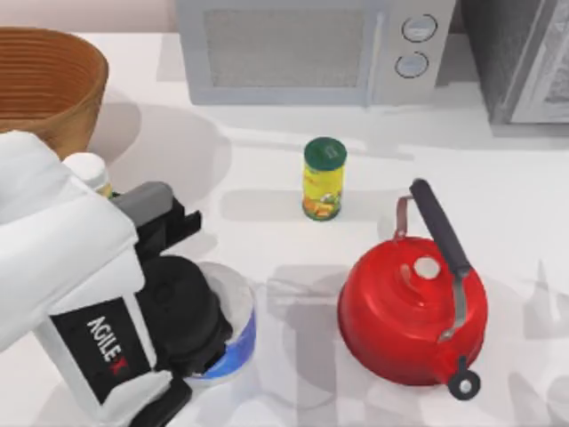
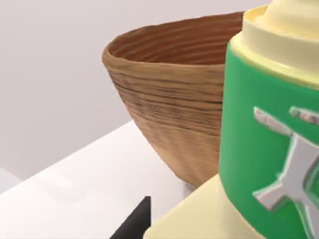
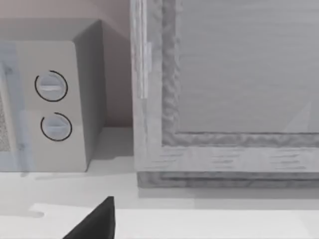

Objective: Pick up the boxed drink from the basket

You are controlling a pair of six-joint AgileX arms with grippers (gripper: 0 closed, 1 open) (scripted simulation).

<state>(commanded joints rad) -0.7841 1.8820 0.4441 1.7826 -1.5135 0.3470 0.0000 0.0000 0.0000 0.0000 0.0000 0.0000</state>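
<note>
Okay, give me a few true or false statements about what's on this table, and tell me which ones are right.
1. The red kettle stands on the table's right side. True.
2. The yellow can has a red lid. False: its lid is green.
3. The basket sits at the far left of the table. True.
4. The microwave has three dials. False: it has two, one above the other.
5. The can lies inside the basket. False: it stands upright on the table, between the microwave and the kettle.
6. The boxed drink carries a green label, and the left wrist view has it close up with the basket behind it. True.
</note>
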